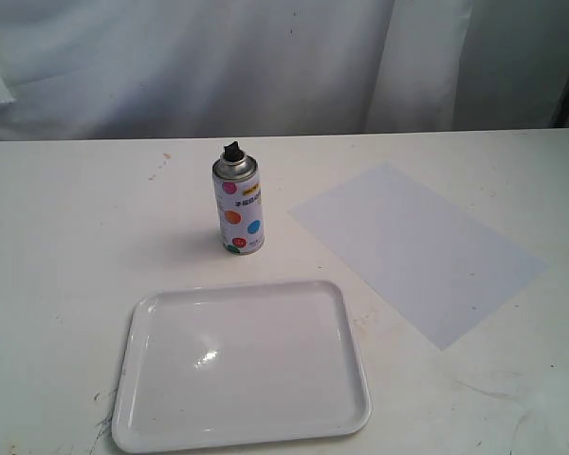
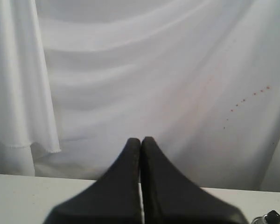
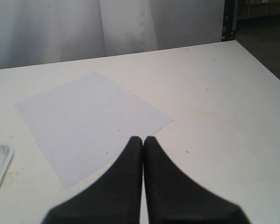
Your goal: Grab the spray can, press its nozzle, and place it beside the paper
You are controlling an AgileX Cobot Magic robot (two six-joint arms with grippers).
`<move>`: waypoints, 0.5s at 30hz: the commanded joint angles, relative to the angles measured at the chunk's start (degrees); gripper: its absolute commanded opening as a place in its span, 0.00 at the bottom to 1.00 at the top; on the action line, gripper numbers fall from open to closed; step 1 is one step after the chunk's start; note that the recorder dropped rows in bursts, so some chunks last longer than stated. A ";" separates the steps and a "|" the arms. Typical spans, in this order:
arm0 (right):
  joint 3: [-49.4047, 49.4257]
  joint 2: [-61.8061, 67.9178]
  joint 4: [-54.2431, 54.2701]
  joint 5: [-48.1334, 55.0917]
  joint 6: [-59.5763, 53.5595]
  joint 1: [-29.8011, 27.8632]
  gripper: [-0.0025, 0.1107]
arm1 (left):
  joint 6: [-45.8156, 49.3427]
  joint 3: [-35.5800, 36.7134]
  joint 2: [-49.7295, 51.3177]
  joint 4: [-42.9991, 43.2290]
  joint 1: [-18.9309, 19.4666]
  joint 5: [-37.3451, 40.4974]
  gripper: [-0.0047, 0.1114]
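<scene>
Where the exterior view takes in the white table (image 1: 66, 246), we see the spray can (image 1: 238, 201) standing upright on it, toward the back and a little left of the middle; its white body carries pink, orange, blue and green dots and a yellow label strip, and its silver dome is topped by the black nozzle (image 1: 232, 151); the can stands by itself on bare tabletop. To its right, a small gap from it, the paper (image 1: 417, 248) lies flat, a pale bluish-white sheet turned at an angle to the table's edges; in front of the can, nearer the camera and not touching it, rests a glossy white plastic tray (image 1: 242, 365) with a raised rim and rounded corners; the tray's right side comes near the paper, with a strip of table between them; a white curtain (image 1: 171, 57) hangs behind the table.

In the left wrist view, the left gripper (image 2: 141, 142) has its black jaws closed flat against each other, gripping no object; it faces the curtain beyond the table's far edge, and the can's silver top with its nozzle peeks in at the edge of that picture. In the right wrist view, the right gripper (image 3: 143, 141) likewise has its jaws together, tip against tip; its tips appear against the paper's near edge, and a corner of the tray shows at the side; how high it hangs above the sheet we cannot tell.
</scene>
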 commanded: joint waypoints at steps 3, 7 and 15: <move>0.19 -0.19 0.12 -0.19 0.10 -0.06 0.02 | -0.09 -6.42 13.54 -0.10 -0.31 0.00 0.04; 0.19 -0.19 0.12 -0.19 0.10 -0.06 0.02 | -0.09 -6.66 20.32 -0.10 -0.31 -0.36 0.04; 0.19 -0.19 0.12 -0.19 0.10 -0.06 0.02 | 0.13 -6.56 29.64 0.01 -0.31 -2.09 0.04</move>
